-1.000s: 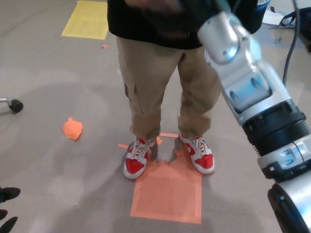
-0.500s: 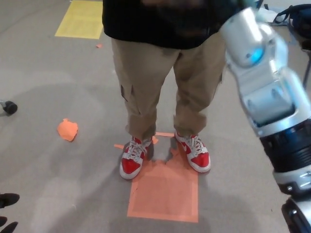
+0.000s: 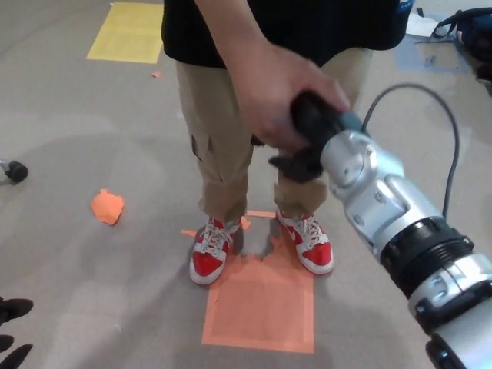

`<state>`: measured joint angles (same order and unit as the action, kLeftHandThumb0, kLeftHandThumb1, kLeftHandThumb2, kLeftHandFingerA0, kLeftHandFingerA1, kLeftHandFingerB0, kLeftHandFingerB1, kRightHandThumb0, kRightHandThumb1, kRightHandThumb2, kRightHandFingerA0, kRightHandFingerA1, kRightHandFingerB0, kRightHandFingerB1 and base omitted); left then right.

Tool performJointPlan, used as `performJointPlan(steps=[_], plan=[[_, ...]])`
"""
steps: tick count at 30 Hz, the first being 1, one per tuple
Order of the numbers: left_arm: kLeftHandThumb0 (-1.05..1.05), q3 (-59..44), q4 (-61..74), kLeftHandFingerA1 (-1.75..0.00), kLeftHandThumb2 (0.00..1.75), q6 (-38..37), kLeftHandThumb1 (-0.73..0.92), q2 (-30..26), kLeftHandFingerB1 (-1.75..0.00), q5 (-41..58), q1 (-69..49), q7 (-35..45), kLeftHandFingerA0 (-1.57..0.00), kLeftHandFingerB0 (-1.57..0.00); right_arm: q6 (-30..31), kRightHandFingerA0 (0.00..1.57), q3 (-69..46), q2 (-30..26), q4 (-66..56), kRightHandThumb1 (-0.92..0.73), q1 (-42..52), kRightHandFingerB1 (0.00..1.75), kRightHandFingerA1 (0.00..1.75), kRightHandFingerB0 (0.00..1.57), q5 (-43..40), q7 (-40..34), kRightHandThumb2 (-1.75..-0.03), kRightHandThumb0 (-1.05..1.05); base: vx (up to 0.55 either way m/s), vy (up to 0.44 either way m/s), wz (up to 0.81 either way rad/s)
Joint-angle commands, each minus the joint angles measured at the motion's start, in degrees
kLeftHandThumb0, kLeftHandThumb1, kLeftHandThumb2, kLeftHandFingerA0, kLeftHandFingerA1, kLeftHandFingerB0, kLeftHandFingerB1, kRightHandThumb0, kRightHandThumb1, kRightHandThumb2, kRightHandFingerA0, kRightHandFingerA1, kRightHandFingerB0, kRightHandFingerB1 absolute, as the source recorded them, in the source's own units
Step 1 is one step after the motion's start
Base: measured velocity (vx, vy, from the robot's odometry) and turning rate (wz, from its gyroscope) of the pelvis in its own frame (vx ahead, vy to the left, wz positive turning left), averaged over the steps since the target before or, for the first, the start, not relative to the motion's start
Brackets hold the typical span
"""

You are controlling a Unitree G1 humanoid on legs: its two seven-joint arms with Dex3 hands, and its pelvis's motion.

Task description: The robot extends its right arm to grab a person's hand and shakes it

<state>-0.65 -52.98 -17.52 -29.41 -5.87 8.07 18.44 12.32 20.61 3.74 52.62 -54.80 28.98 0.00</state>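
Person's hand (image 3: 269, 92) is wrapped over the right robot hand (image 3: 311, 134) in the upper middle of the head view, its fingers curled down across the black top of it. The right robot hand is partly open in the person's grasp: a black finger (image 3: 290, 163) juts out just beneath the person's palm, touching it. Behind the right robot hand, a silver and black forearm (image 3: 400, 223) runs down to the lower right corner, with a grey cable (image 3: 442, 115) looping above it.

Below the clasp stand the person's tan trousers (image 3: 219, 138) and red and white shoes (image 3: 209, 254), toes at the far edge of an orange square (image 3: 261, 307) taped to the floor (image 3: 92, 254). Well to the left of the clasp lies a crumpled orange scrap (image 3: 108, 206), and beyond it, far up, a yellow rectangle (image 3: 127, 31).

The left robot hand (image 3: 11, 330) shows only as black fingertips at the lower left corner, spread apart and holding nothing.
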Motion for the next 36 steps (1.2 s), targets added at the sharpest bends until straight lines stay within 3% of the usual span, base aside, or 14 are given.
performJointPlan(steps=[1,5,6,7,8,10,11,14,19,20,25,27,29,36], plan=[[-0.27,-0.75,-0.24,-0.50,1.08,2.34,0.60,-0.99,-0.49,0.72,0.21,1.30,-0.08,-0.06,-6.39,0.96,0.82,1.31,10.04,-0.73,0.78,0.99,1.03,0.68,-0.39,-3.45,-0.61,-0.19,0.00,0.000,0.00],[-0.26,-1.12,-0.01,-0.50,1.08,1.54,0.60,-0.48,-0.49,0.71,-0.35,0.31,-0.09,-0.07,-8.40,1.08,-0.93,1.33,11.63,-0.75,0.74,0.60,0.92,0.56,-2.04,-4.81,-0.62,-0.29,0.00,0.000,0.00],[-0.46,-1.17,0.12,-0.37,0.64,1.62,0.79,-0.35,-0.29,0.71,-0.43,0.12,-0.30,-0.19,-9.97,0.92,-1.66,1.12,11.64,-0.70,1.21,0.38,0.79,0.39,-2.71,-5.01,-0.61,-0.41,0.00,0.000,0.00],[-0.46,-1.10,0.13,-0.37,0.64,1.90,0.79,-0.29,-0.29,0.55,-0.41,-0.10,-0.30,-0.19,-11.13,0.92,-2.07,0.92,11.67,-0.70,1.57,0.38,0.79,0.39,-3.01,-5.01,-0.61,-0.41,0.00,0.000,0.00],[-0.47,-0.55,-0.27,-0.38,0.63,1.18,0.80,-0.51,-0.29,-0.27,-0.26,-0.48,-0.31,-0.19,-11.55,0.29,-2.48,-0.21,10.98,-0.53,1.86,0.28,0.51,0.04,-3.57,-2.38,-0.87,-0.72,0.00,0.000,0.00],[-0.49,0.01,-0.72,-0.37,0.64,0.86,0.80,-0.77,-0.29,-1.08,-0.11,-0.94,-0.29,-0.19,-11.70,0.18,-2.78,-1.37,10.29,-0.66,2.14,0.20,0.33,0.00,-3.96,0.15,-0.60,-0.78,0.00,0.000,0.00],[-0.27,0.02,-0.84,-0.50,1.08,0.94,0.58,-0.79,-0.49,-0.99,-0.16,-0.86,-0.10,-0.07,-12.03,0.00,-3.58,-2.15,9.44,-0.52,2.68,0.09,0.16,0.00,-4.95,1.76,-0.93,-0.83,0.00,0.000,0.00],[-0.49,0.11,-1.04,-0.37,0.64,0.51,0.80,-0.91,-0.29,-1.08,-0.47,-1.10,-0.30,-0.19,-11.44,0.00,-6.10,-4.93,5.92,-0.59,5.07,0.00,0.04,0.00,-7.04,3.66,-0.92,-0.91,0.00,0.000,0.00],[-0.49,-0.77,-1.81,-0.39,0.63,0.33,0.80,-0.76,-0.29,0.39,-0.07,0.48,-0.33,-0.19,-11.96,0.00,-9.02,-10.38,5.16,-0.59,8.95,0.00,0.05,0.00,-8.22,4.30,-0.91,-0.90,0.00,0.000,0.00],[-0.27,-0.80,-1.88,-0.50,1.08,0.60,0.59,-0.74,-0.49,0.41,0.00,0.63,-0.08,-0.07,-12.40,0.00,-9.81,-11.64,5.87,-0.58,10.17,0.00,0.07,0.00,-8.73,4.56,-0.90,-0.88,0.00,0.000,0.00],[-0.48,-0.21,-1.82,-0.34,0.64,1.55,0.81,-0.96,-0.28,-0.32,0.36,0.69,-0.24,-0.17,-12.31,0.00,-11.23,-15.61,8.59,-0.58,14.86,0.00,0.06,0.00,-9.34,5.82,-0.88,-0.86,0.00,0.000,0.00],[-0.47,-0.10,-2.18,-0.37,0.64,1.71,0.80,-0.66,-0.29,-0.45,1.15,0.28,-0.29,-0.17,-12.06,0.00,-11.33,-16.66,9.95,-0.59,15.56,0.00,0.07,0.00,-9.30,6.21,-0.89,-0.86,0.00,0.000,0.00],[-0.26,-0.26,-2.64,-0.50,1.07,1.70,0.59,-0.37,-0.49,-0.36,1.78,-0.27,-0.10,-0.08,-12.20,0.00,-12.21,-17.62,10.96,-0.58,17.36,0.00,0.07,0.00,-10.27,6.93,-0.88,-0.85,0.00,0.000,0.00],[-0.56,-0.26,-4.59,-0.45,0.83,0.20,0.67,1.05,-0.38,-0.24,0.35,-0.75,-0.26,-0.13,-12.91,0.00,-11.63,-19.60,12.86,-0.59,23.54,0.00,0.07,0.00,-10.08,8.17,-0.88,-0.84,0.00,0.000,0.00]])
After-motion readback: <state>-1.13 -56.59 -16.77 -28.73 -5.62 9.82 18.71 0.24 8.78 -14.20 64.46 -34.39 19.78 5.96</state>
